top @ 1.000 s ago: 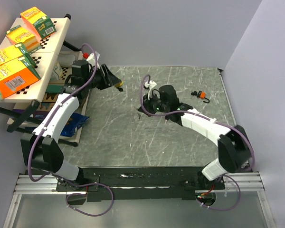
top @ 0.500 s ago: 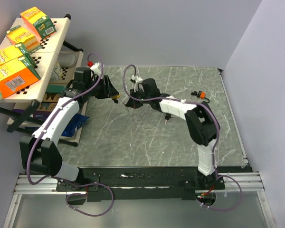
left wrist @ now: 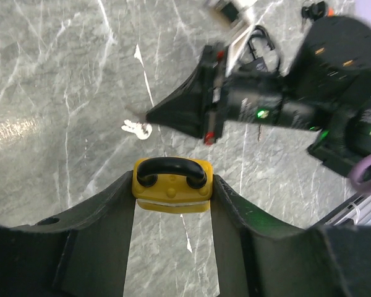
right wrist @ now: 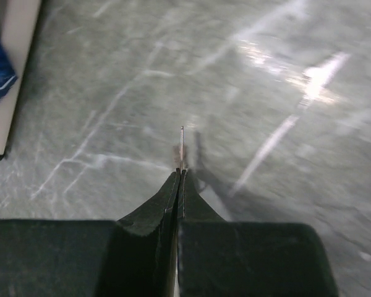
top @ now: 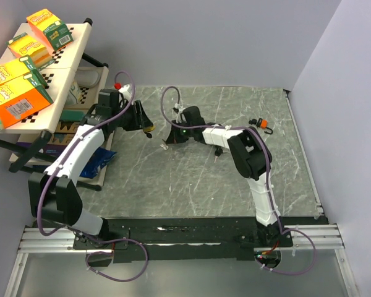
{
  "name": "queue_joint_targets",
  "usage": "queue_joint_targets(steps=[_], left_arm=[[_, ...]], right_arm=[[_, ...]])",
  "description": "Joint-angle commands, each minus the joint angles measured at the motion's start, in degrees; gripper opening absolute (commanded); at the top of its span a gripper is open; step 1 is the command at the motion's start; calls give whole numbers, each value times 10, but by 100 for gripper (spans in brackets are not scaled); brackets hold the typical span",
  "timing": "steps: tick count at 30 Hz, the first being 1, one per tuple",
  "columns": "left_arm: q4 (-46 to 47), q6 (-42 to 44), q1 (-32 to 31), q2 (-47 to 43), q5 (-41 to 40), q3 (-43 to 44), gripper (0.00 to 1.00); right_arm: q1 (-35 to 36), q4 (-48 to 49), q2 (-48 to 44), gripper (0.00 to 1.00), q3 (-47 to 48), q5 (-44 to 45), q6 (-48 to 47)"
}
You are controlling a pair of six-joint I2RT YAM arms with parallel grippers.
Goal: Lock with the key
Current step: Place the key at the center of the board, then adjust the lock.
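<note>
1. The yellow padlock [left wrist: 172, 185] is up in the air over the far left part of the counter [top: 235, 173]. Its black loop points away from the arm that holds it, and both ends of the loop look pushed into the yellow body.
2. The left claw [top: 145, 124] is clamped on the padlock. One black finger presses on each side of it.
3. The key [left wrist: 136, 129] is small and silver. It sits at the very tip of the right claw [right wrist: 180, 179].
4. The right claw has its two fingers pressed tight together. From its own camera I see a thin strip of metal sticking out between the tips, so it is pinching the key.
5. The key is near the padlock but not touching it. From the left wrist camera it shows a little past the black loop and a bit to the left.
6. The two claws point at each other, tip toward tip, with a small gap between them.
7. A second padlock, the orange padlock [top: 261, 124], lies on the counter at the far right, well apart from both claws.
8. Left of the counter stands a white shelf [top: 62, 74] with orange and yellow boxes [top: 15, 102] on top. A blue bag [top: 99, 161] lies under it.
</note>
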Motion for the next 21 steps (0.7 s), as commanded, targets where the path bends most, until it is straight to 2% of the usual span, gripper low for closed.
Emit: queue_joint_targets(steps=[1, 2, 3, 4, 5, 8, 10, 11, 17, 19, 21], left_arm=[[20, -7, 2, 14, 15, 16, 1], [21, -9, 2, 19, 19, 18, 1], [22, -12, 2, 22, 21, 21, 1], [21, -12, 2, 25, 21, 22, 1], [21, -18, 2, 31, 27, 25, 1], [17, -31, 2, 42, 46, 32, 1], [15, -37, 2, 45, 73, 38, 1], [13, -41, 2, 47, 85, 45, 1], [-1, -71, 2, 52, 215, 85, 1], [1, -78, 2, 60, 279, 97, 1], [26, -103, 2, 56, 309, 95, 1]], right_arm=[[-23, 6, 2, 0, 23, 5, 30], [-24, 4, 2, 3, 24, 1, 29], [-25, 3, -2, 11, 23, -5, 25], [-24, 7, -5, 19, 21, -11, 24], [-24, 9, -8, 37, 14, -15, 23], [-26, 28, -33, 63, -7, -25, 16], [-30, 62, -74, 73, -33, -43, 9], [-35, 103, -91, 87, -63, -47, 7], [-55, 139, -223, 92, -135, -81, -76], [-64, 137, -283, 93, -170, -97, -105], [-72, 135, -343, 94, -195, -105, -149]])
